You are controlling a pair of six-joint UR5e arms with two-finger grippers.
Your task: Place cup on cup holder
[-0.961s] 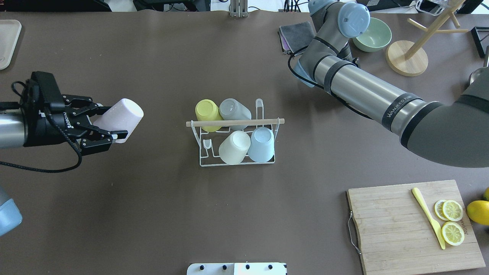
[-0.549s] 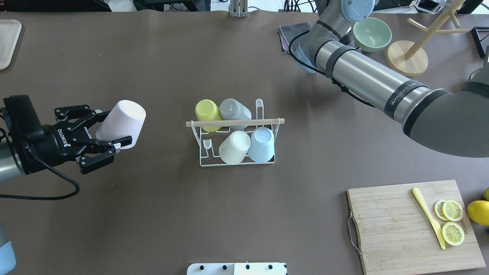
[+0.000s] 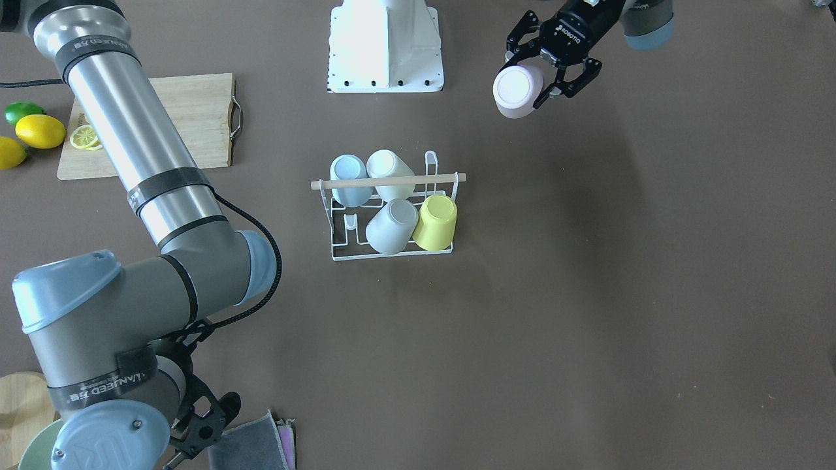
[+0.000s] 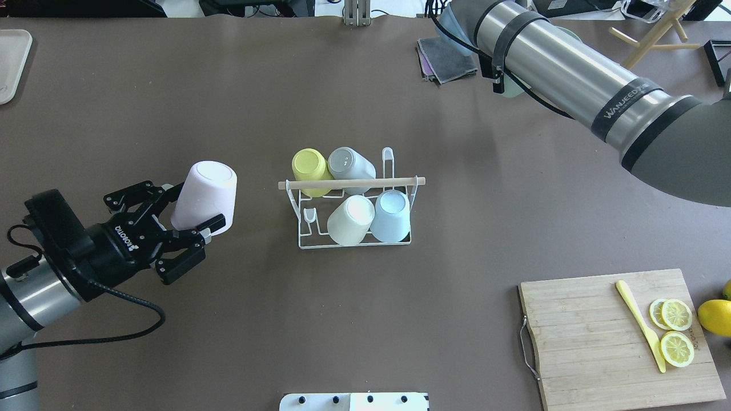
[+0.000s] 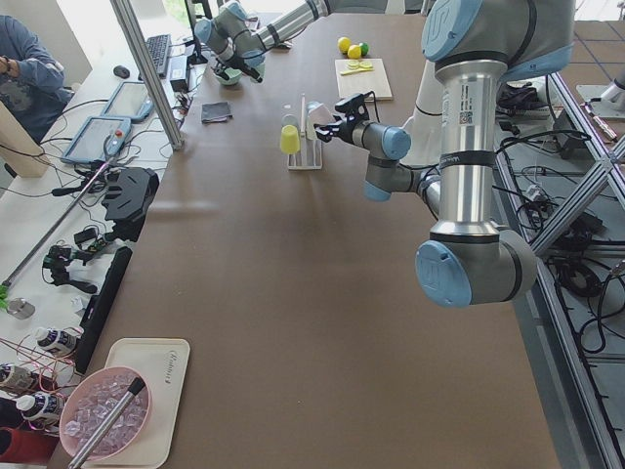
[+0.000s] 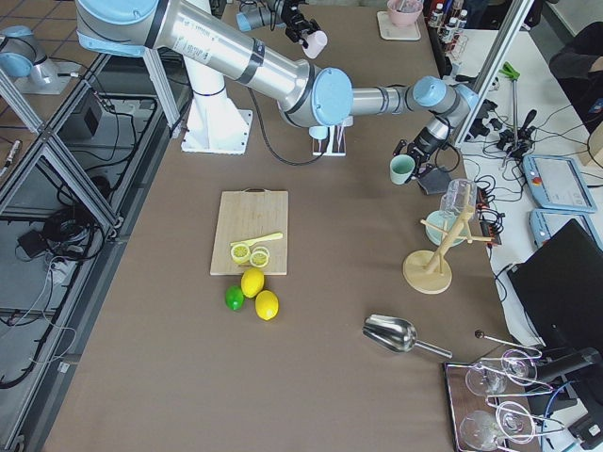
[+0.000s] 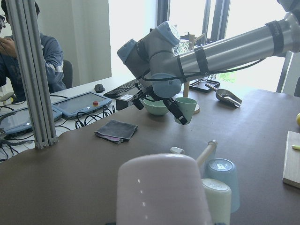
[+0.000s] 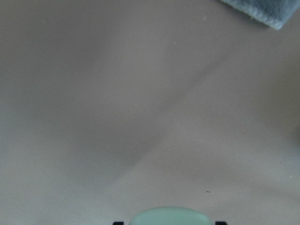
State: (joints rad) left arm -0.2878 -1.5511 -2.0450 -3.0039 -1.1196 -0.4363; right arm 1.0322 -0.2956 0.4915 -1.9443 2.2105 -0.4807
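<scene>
1. "ROBOTIQ": white lettering on the black body of the left end effector (image 4: 192, 206), also legible in the front-facing view.
2. "WANJEED", followed by characters too small to read: printed on a black band of the right arm (image 4: 622, 103).
3. Cursive lettering on the cream tray (image 5: 161, 383): illegible.

The pale pink cup (image 4: 204, 194) tilts base-up near the cup holder (image 4: 354, 182).
</scene>
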